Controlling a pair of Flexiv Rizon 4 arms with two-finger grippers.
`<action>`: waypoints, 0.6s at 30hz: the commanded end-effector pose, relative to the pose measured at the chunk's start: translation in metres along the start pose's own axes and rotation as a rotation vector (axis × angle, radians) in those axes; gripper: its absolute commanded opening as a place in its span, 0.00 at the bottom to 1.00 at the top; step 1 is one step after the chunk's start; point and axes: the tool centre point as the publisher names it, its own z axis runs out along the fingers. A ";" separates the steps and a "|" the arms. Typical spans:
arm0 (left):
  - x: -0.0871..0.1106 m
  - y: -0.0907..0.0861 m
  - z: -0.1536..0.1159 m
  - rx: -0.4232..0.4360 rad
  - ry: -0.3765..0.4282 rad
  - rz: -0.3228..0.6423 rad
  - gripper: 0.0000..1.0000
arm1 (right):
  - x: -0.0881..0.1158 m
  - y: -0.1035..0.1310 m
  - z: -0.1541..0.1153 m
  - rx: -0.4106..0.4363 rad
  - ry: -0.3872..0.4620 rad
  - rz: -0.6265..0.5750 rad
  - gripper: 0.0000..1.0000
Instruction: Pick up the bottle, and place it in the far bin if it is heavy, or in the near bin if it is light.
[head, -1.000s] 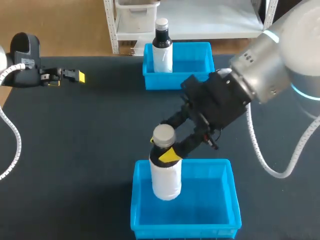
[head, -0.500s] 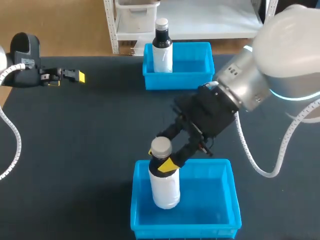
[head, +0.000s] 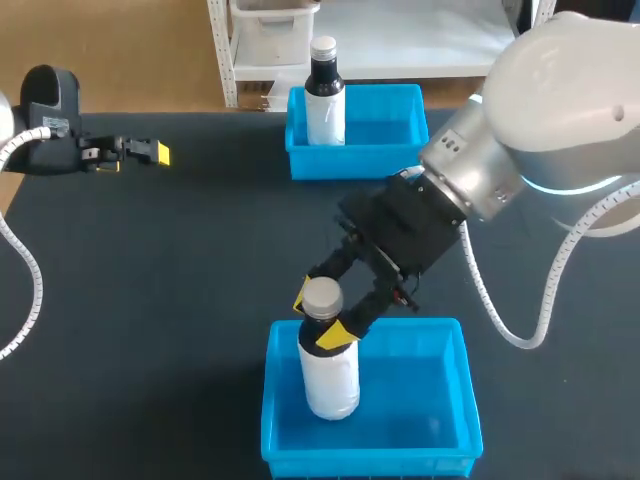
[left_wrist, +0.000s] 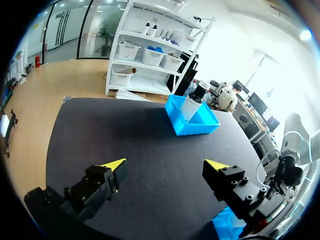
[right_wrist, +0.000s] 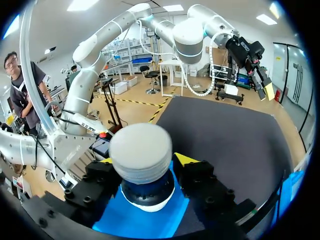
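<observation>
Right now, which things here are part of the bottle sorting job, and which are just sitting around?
In the job:
grey-capped bottle, just released by the right hand
near bin, with that bottle inside its walls
far bin

Just sitting:
dark-necked bottle, standing in the far bin
left hand, open, holding nothing

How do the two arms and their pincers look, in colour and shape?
The right arm is round, white and silver, with a light-blue ring. The right pincer is black with yellow tips. The left pincer looks the same, on a black wrist. Each arm carries a white ribbed cable.
</observation>
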 end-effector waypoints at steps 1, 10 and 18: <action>0.000 0.000 0.000 0.000 0.000 0.000 1.00 | 0.001 0.000 -0.001 -0.002 0.005 0.006 1.00; 0.000 0.000 0.000 0.000 0.000 0.000 1.00 | 0.016 0.007 -0.031 0.035 0.063 0.074 1.00; 0.000 0.000 0.000 0.000 0.000 0.000 1.00 | 0.040 0.006 -0.097 0.116 0.070 0.191 1.00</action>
